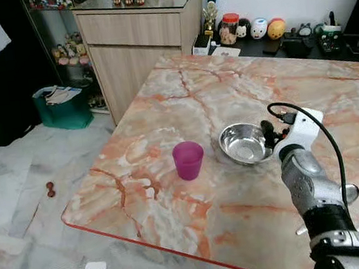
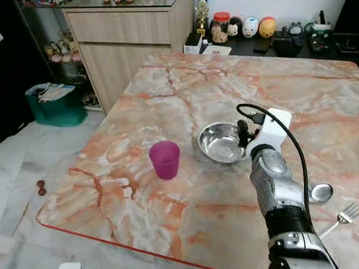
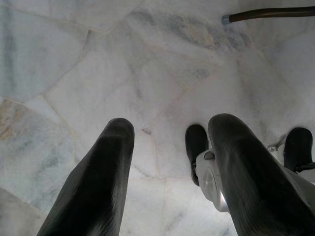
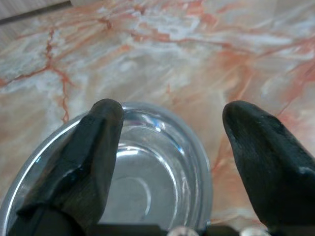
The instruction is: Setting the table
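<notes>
Round steel bowl (image 1: pixel 244 144), purple plastic cup (image 1: pixel 188 160) on veined marble desk (image 1: pixel 182 102); right hand (image 4: pixel 172 135) spread over bowl rim; left hand (image 3: pixel 170 162) spread above floor.

We find the tabletop (image 1: pixel 226 90) occupying the centre and right of the frame. On it, near centre, stands a cup (image 1: pixel 188 160); a bowl (image 1: pixel 244 143) sits just to its right, apart from it. At lower right a spoon (image 2: pixel 320 192) and a fork (image 2: pixel 344 215) lie side by side near the front edge. A cabinet (image 1: pixel 132 46) stands behind the tabletop at upper centre, a basket (image 1: pixel 63 107) on the floor to its left.
</notes>
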### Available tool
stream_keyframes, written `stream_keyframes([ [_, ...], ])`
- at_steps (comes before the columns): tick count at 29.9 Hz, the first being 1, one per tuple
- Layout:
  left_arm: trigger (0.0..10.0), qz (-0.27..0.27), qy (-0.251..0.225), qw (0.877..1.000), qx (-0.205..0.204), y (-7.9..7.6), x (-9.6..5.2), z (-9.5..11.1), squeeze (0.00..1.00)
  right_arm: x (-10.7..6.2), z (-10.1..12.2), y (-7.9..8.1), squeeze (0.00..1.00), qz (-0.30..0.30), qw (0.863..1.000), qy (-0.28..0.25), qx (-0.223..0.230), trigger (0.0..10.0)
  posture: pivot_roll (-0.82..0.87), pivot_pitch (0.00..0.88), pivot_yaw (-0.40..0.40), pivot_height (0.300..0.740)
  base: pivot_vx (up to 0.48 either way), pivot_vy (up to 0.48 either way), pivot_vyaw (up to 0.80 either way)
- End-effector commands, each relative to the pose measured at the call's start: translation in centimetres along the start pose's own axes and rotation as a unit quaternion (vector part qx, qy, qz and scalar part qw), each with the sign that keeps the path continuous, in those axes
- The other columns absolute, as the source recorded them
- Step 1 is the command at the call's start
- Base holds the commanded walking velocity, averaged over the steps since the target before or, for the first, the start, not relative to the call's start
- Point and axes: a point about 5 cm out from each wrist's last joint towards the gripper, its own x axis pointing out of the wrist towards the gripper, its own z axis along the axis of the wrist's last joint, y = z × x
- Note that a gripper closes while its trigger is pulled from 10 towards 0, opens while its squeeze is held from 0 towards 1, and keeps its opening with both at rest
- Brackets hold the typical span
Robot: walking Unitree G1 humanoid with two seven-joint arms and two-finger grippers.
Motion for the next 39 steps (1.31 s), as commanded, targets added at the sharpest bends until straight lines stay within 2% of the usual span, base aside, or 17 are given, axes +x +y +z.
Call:
stream_keyframes([
  [1, 10.0, 0.000, 0.006, 1.000, 0.001, 0.0, 0.0, -0.2, 0.00, 0.3, 0.4, -0.1, 1.00, -0.005, 1.000, 0.005, 0.007, 10.0, 0.04, 0.000, -0.023, 0.740, 0.000, 0.000, 0.00],
  [2, 10.0, -0.001, 0.006, 1.000, 0.002, 0.0, 0.0, -0.2, 0.00, 0.4, 0.4, -0.1, 0.82, -0.004, 1.000, 0.008, 0.002, 10.0, 0.04, 0.000, -0.024, 0.740, 0.000, 0.000, 0.00],
  [3, 10.0, -0.002, 0.006, 1.000, 0.003, 0.0, 0.0, -0.2, 0.00, 0.4, 0.4, -0.2, 0.00, -0.006, 1.000, 0.014, -0.003, 10.0, 0.04, 0.000, -0.025, 0.740, 0.000, 0.000, 0.00],
  [11, 10.0, -0.002, 0.005, 1.000, 0.004, 0.0, 0.0, -0.1, 0.00, 0.6, 0.5, -1.5, 0.00, -0.038, 0.999, 0.018, 0.017, 10.0, 0.05, 0.000, -0.031, 0.740, 0.000, 0.000, 0.00],
  [16, 10.0, -0.002, 0.005, 1.000, 0.006, 0.0, 0.0, -0.1, 0.00, 0.6, -0.2, -2.2, 0.00, -0.050, 0.997, 0.041, 0.044, 10.0, 0.04, 0.000, -0.029, 0.740, 0.000, 0.000, 0.00],
  [23, 10.0, -0.004, 0.005, 1.000, 0.008, -0.1, 0.0, 0.0, 0.00, 0.8, -0.8, -1.4, 0.00, -0.003, 0.996, 0.065, 0.061, 10.0, 0.05, 0.000, -0.032, 0.740, 0.000, 0.000, 0.00],
  [33, 10.0, -0.006, 0.006, 1.000, 0.016, -0.1, 0.0, 0.0, 0.00, 1.2, -1.0, -1.3, 0.00, -0.002, 0.994, 0.085, 0.072, 10.0, 0.05, 0.000, -0.035, 0.740, 0.000, 0.000, 0.00],
  [39, 10.0, -0.006, 0.006, 1.000, 0.017, -0.2, 0.0, 0.0, 0.00, 1.2, -1.5, -0.9, 0.00, 0.022, 0.993, 0.098, 0.063, 10.0, 0.06, 0.000, -0.038, 0.740, 0.000, 0.000, 0.00],
])
